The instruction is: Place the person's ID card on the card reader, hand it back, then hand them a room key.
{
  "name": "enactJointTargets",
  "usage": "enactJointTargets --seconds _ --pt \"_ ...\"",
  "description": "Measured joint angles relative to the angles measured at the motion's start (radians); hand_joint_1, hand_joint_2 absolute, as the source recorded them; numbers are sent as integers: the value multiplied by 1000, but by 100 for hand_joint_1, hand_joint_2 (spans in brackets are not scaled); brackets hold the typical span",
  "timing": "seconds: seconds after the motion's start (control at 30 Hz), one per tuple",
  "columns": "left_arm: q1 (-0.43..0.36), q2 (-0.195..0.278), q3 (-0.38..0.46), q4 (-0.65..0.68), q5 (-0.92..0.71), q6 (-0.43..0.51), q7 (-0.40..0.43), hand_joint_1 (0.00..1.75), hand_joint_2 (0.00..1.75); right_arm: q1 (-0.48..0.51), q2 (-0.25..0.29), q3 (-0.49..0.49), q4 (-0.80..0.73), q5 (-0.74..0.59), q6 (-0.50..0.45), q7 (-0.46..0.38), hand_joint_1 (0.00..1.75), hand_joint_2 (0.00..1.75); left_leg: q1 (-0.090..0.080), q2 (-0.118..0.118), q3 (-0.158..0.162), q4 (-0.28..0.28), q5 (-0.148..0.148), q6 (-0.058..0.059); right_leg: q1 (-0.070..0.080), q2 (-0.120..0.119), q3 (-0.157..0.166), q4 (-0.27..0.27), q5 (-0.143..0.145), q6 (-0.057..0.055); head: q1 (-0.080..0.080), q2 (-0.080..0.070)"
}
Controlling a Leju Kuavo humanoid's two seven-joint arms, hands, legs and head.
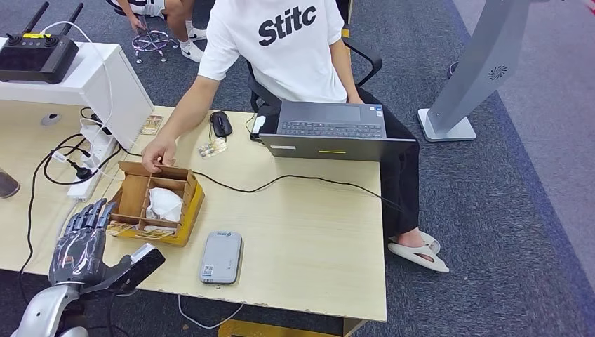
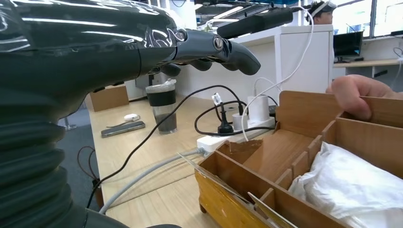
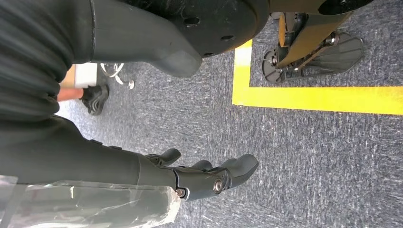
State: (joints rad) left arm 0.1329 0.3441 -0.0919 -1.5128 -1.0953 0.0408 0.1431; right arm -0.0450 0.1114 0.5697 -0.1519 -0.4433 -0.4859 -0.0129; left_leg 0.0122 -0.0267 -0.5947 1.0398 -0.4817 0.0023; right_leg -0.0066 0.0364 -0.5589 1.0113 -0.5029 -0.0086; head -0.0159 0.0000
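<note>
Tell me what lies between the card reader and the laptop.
In the head view, a black cable crosses bare table between the card reader and laptop.

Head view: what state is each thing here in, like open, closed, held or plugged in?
Left hand: open, holds nothing, beside the box.
Right hand: open, holds nothing, hanging over the floor.
Wooden box: open-topped, white bundle inside; person's hand on its rim.
Card reader: flat, nothing on it.
Laptop: open.
Power strip: plugs in.
</note>
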Motion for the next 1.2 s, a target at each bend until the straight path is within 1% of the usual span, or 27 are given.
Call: enactJointTargets --seconds 0.13,0.27,0.57,0.83,1.07,1.1,1.13,1.2 --pt "-9 -12 26 52 -35 34 -31 0 175 0 -1 14 0 9 4 7 0 175 0 0 0 0 0 0 0 0 0 0 0 0 0 0" --pt "-26 -24 46 117 -36 61 -86 0 175 -1 -2 27 0 20 14 10 0 175 0 0 0 0 0 0 0 0 0 0 0 0 0 0" --pt "-81 -52 54 227 -28 81 -193 0 175 -5 -6 56 0 37 18 10 0 175 0 -1 0 0 0 0 0 0 0 0 0 0 0 0" --pt "-118 -75 51 279 -41 92 -213 0 175 -7 -9 68 0 45 18 14 0 175 0 0 0 0 0 0 0 0 0 0 0 0 0 0" --pt "-125 -86 48 291 -41 92 -215 0 175 -7 -10 74 0 46 18 16 0 175 0 0 0 0 0 0 0 0 0 0 0 0 0 0" --pt "-125 -86 48 292 -41 92 -215 10 175 -7 -10 76 0 47 19 16 0 175 0 0 0 0 0 0 0 0 0 0 0 0 0 0" --pt "-125 -86 48 293 -41 92 -215 38 175 -7 -10 78 0 48 19 16 0 175 0 0 0 0 0 0 0 0 0 0 0 0 0 0" --pt "-125 -86 48 295 -41 92 -215 111 175 -7 -10 80 0 49 21 15 0 175 0 0 0 0 0 0 0 0 0 0 0 0 0 0"
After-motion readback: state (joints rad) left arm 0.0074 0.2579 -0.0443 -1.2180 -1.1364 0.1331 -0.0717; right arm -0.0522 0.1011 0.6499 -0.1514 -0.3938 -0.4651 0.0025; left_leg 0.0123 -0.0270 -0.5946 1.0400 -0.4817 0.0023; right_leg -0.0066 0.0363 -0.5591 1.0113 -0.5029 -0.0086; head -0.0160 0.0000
